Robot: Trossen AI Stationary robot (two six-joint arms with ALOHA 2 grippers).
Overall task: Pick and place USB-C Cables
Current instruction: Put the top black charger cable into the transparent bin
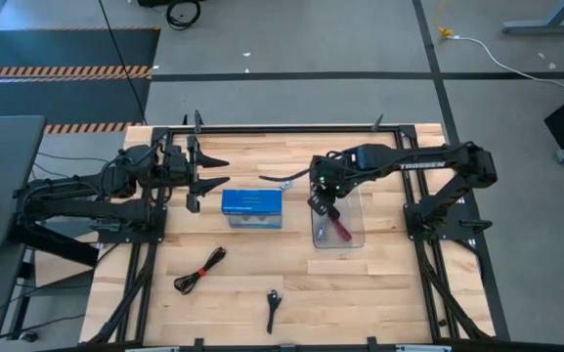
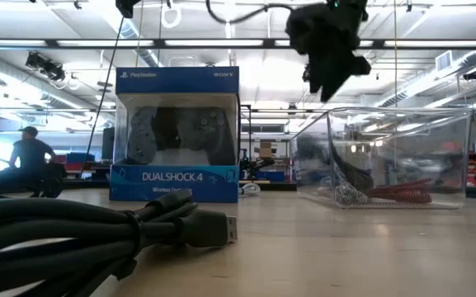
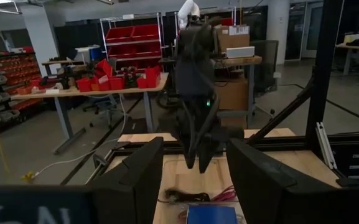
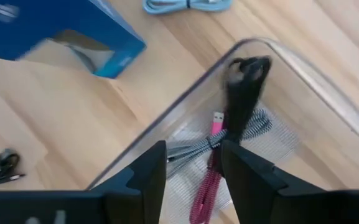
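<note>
My right gripper (image 1: 319, 207) (image 4: 191, 155) hangs open above the clear plastic tray (image 1: 358, 210) (image 2: 460, 157), touching nothing. Inside the tray lie a magenta cable (image 4: 207, 186) (image 2: 398, 195), a black-and-white braided cable (image 4: 254, 124) and a black cable (image 4: 244, 84) up against the tray's wall. On the table, a grey cable (image 1: 275, 180) (image 4: 188, 5) lies beyond the blue box (image 1: 252, 207). One black cable (image 1: 200, 271) (image 2: 97, 235) and a second black one (image 1: 273, 309) lie nearer the near edge. My left gripper (image 1: 213, 181) (image 3: 191, 162) waits open, left of the box.
The blue DualShock 4 box (image 2: 176, 136) stands upright between the two grippers, left of the tray. A black frame rail (image 1: 282, 127) runs along the table's far edge. Bare wood (image 1: 379, 293) lies near the tray's near side.
</note>
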